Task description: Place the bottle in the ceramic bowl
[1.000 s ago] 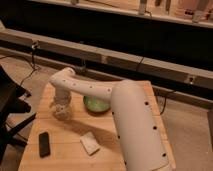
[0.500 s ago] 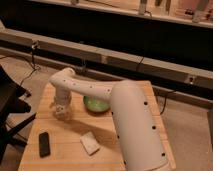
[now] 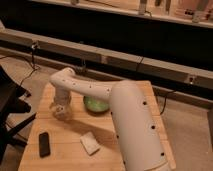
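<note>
The gripper hangs low over the table at nine o'clock from the green bowl — presumably reaching the bottle, hidden there; jaws' state I cannot tell.

From my remote station, my robot's thick white arm rises from the lower right, stretches left across the tabletop, bends at a rounded elbow and turns straight down, its pincer hanging low near the tabletop's left side.
</note>
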You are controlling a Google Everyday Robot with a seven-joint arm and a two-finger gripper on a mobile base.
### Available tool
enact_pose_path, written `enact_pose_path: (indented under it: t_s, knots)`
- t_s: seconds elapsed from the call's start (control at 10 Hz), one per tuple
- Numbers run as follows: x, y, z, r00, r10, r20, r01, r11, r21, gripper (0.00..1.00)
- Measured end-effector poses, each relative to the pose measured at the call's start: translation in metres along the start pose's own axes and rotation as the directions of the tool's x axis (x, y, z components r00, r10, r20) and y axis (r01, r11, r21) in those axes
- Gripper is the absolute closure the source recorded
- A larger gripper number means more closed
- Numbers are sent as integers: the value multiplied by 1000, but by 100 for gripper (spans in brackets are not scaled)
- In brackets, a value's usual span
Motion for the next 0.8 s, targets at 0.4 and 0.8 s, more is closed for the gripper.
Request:
enact_pose_path:
  t_s: [0.4,0.8]
  knots:
    - [-2,-1,1,1000,-10,13,10,1000,-5,21]
    - [-3,0,1,1000,-14,23,15,1000,-8,21]
